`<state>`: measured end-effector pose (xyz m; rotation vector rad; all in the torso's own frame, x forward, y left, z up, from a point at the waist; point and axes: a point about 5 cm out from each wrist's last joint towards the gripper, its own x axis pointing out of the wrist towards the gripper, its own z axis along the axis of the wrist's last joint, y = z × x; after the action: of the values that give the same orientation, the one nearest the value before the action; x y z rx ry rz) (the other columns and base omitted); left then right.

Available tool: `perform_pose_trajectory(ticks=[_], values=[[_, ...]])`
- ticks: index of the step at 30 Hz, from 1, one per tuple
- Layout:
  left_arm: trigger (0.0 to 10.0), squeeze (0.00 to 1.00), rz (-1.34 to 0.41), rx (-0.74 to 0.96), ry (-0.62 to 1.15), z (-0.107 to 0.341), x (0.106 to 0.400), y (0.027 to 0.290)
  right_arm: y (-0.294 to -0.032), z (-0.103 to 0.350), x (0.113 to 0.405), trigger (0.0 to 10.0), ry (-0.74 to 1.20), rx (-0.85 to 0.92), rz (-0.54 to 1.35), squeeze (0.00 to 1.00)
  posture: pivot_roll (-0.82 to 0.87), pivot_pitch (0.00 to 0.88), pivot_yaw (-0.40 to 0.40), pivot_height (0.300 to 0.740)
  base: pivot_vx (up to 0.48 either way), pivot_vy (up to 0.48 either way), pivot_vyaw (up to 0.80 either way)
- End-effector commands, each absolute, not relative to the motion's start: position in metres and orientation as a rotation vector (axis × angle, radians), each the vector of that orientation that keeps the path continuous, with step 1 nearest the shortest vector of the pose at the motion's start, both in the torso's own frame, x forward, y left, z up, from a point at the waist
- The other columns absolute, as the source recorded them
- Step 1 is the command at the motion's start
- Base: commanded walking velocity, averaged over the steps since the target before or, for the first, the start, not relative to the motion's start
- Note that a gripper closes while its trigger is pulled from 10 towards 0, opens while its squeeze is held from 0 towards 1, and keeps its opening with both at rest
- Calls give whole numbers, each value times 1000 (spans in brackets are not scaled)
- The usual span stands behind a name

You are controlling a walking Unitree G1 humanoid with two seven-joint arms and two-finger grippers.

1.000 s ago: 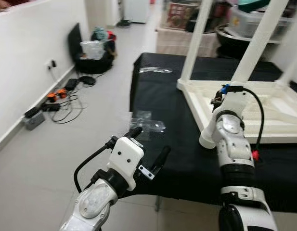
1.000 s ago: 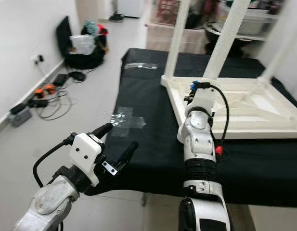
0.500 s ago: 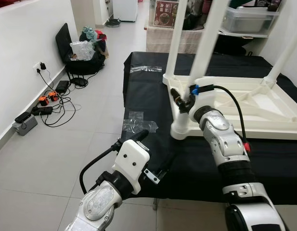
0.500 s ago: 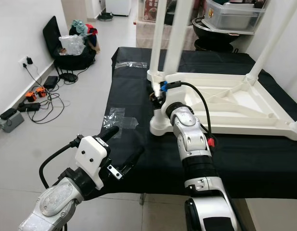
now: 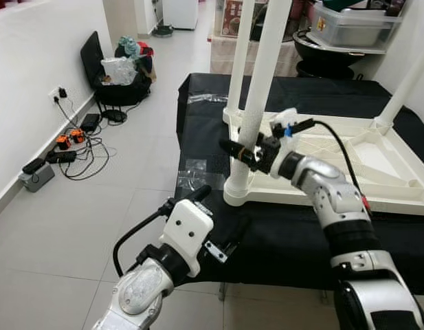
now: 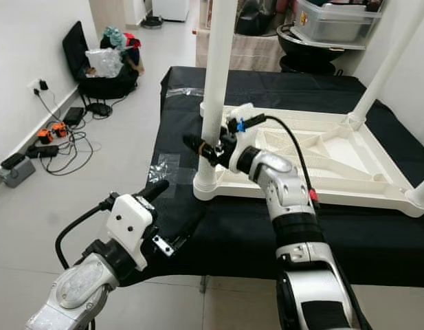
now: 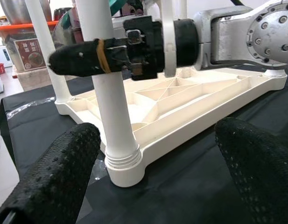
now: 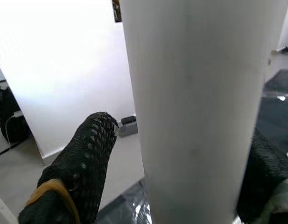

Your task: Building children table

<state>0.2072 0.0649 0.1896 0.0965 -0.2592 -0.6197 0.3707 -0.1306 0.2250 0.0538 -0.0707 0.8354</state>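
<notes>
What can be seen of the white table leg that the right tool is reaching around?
The white table leg is a smooth round tube, plastic by its look, standing upright. Its foot sits in a ribbed collar at the near left corner of the upturned white tabletop, which lies on the black cloth. The right tool has a finger on each side of it low down. Whether the fingers press on it cannot be told.

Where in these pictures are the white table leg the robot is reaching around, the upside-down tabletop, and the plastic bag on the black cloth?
table leg (image 5: pixel 256 103), left eye view, mid shaft.
upside-down tabletop (image 5: pixel 349 148), left eye view, ribbed underside.
plastic bag (image 5: pixel 191 175), left eye view, its middle.
</notes>
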Motion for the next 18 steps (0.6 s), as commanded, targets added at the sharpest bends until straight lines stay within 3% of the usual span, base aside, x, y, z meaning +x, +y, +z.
perform_pose_trajectory(ticks=[1,5,6,8,9,14,18], values=[[10000,0,-614,114,-251,187,209,67,-110,229,371,10000,-101,51,887,0,86,27,-67,740,0,0,0],[10000,0,-611,115,-251,187,209,67,-98,228,377,10000,-105,60,828,0,91,27,-73,740,0,0,0],[10000,0,-610,116,-251,187,209,67,-94,225,379,4235,-96,46,800,0,91,29,-73,740,0,0,0],[10000,0,-609,116,-250,187,209,67,-92,222,381,4235,-88,35,785,0,91,29,-73,740,0,0,0],[10000,0,-608,117,-251,187,209,67,-92,219,382,0,-81,25,769,0,89,31,-74,740,0,0,0],[10000,0,-595,122,-251,187,209,68,-99,214,386,0,-73,28,675,0,91,31,-80,740,0,0,0],[10000,0,-583,126,-251,187,210,68,-120,210,396,0,-10,67,477,0,87,32,-78,740,0,0,0]])
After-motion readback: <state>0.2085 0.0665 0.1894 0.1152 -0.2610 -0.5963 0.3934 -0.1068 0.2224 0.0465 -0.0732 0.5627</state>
